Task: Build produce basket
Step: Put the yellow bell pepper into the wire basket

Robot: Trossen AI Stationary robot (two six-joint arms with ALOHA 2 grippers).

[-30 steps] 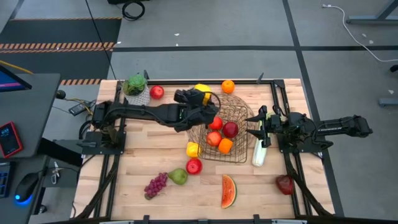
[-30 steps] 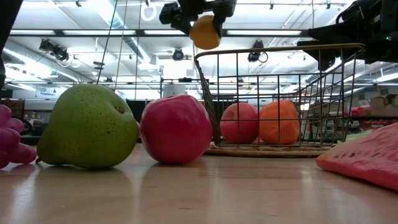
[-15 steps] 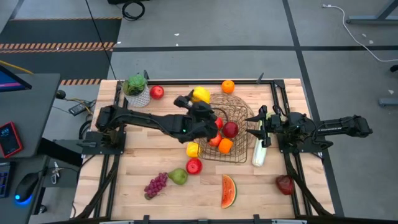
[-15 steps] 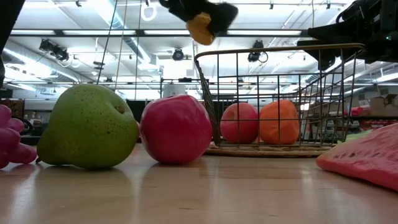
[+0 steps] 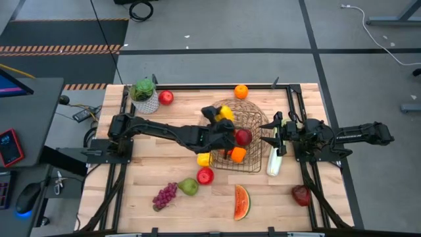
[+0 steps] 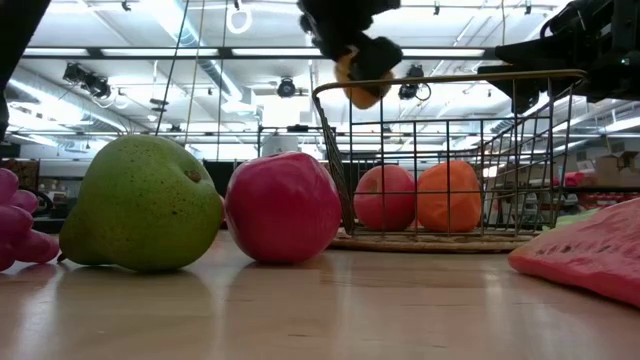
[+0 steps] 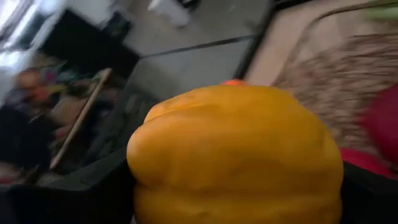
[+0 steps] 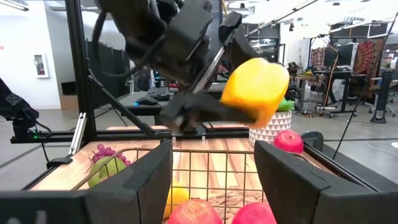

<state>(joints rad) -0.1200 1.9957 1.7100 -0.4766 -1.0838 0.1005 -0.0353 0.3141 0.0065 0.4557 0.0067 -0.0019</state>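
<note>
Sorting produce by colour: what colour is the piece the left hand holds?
Yellow-orange pepper, clearest in the left wrist view.

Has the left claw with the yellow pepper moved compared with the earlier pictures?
Yes. The left claw, shut on the yellow pepper, has gone from the table's far edge, outside the basket, to above the basket.

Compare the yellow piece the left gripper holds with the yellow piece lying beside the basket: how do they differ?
The held yellow piece is clamped in the left gripper, up in the air above the basket. The loose yellow piece lies on the table outside the basket's wire wall, untouched. Both are yellow produce.
</note>
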